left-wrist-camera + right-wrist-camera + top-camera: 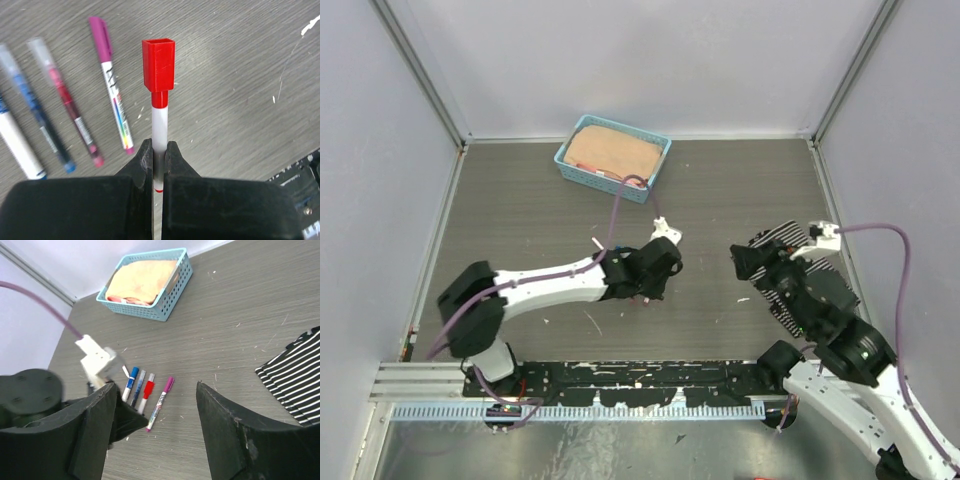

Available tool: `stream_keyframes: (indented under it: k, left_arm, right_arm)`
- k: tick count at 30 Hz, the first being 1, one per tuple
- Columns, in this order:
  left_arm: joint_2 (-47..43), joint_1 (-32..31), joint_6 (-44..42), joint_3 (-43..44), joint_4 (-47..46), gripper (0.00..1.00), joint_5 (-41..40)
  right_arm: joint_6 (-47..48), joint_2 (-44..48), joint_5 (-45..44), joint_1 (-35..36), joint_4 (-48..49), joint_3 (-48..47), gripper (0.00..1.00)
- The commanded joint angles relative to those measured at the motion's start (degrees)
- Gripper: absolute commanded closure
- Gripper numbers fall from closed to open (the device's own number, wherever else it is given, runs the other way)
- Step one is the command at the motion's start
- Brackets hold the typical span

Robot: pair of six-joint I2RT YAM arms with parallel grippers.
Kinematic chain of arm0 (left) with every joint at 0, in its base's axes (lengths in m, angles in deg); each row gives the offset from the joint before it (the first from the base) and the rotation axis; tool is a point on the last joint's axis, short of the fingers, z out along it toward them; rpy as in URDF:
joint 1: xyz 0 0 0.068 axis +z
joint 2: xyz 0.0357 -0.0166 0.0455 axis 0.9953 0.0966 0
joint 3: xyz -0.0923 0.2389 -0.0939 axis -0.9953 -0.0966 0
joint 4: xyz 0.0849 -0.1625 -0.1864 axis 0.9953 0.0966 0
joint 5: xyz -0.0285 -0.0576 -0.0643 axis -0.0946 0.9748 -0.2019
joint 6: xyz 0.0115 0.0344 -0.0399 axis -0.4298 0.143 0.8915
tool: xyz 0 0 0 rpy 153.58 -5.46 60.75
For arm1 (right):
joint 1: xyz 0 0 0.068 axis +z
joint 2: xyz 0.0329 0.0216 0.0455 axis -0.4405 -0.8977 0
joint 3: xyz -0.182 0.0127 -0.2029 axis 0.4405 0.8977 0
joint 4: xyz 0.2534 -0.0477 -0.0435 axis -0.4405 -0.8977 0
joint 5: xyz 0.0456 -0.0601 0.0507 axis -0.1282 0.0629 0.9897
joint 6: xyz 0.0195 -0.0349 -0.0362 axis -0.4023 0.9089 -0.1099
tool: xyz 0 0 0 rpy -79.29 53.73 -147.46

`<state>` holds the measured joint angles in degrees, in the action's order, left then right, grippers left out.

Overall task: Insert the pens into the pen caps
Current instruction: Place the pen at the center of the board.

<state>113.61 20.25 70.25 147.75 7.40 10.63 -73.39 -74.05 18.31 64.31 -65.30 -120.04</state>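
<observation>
My left gripper (159, 152) is squeezed tight on the white barrel of a pen (159, 120). The pen sticks straight out ahead of my fingers, with the red cap (158, 65) on its far end. Just left of that grip, four more pens lie side by side on the table (240, 75), none touching. The magenta-capped pen (111, 85) is closest to the held pen, then the maroon pen (65, 95), the dark blue pen (37, 110) and the blue pen (15, 135), which is cut off at the frame edge. To the right of the held pen, open wood-grain tabletop runs on, flecked with white.

My right gripper (155, 390) stands wide apart with nothing between its fingers. The row of pens lies just ahead of it. A black-and-white striped cloth (295, 370) lies off to the right of my right finger.

Beyond the pens there is a broad stretch of open table. Far ahead, near the back edge, the light blue basket (172, 297) holds a folded tan cloth (142, 280) that nearly fills it. Pale walls (650, 60) close the table at the back and along both sides.
</observation>
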Motion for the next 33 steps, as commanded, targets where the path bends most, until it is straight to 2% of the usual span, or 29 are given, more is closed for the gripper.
stream_keyframes:
  k: [1, 5, 12, 21, 30, 33]
  left_arm:
    - [7.4, -0.6, 2.0, 6.5, 2.0, 1.0, 0.8]
    - [13.3, -0.6, 3.3, 10.6, 3.9, 1.0, 1.1]
    - [20.3, -0.6, 5.6, 16.1, 7.4, 1.0, -0.2]
    - [22.9, -0.6, 10.5, 17.0, 11.2, 0.95, -3.7]
    - [22.9, -0.6, 11.7, 15.1, 11.4, 0.76, -3.3]
    - [22.4, -0.6, 11.9, 14.8, 11.3, 0.73, -3.5]
  right_arm:
    - [-1.0, 7.0, -3.2, 0.1, -4.2, -1.9, 0.3]
    - [-1.2, 10.7, -5.2, 0.1, -7.2, -2.3, 0.3]
    - [0.6, 10.8, -6.5, 0.1, -9.7, -3.6, 0.29]
    - [2.5, 10.7, -5.9, 0.1, -9.9, -3.3, 0.28]
    - [2.6, 10.4, -5.3, 0.1, -9.9, -2.6, 0.27]
    - [2.8, 10.2, -5.3, 0.1, -10.0, -2.5, 0.27]
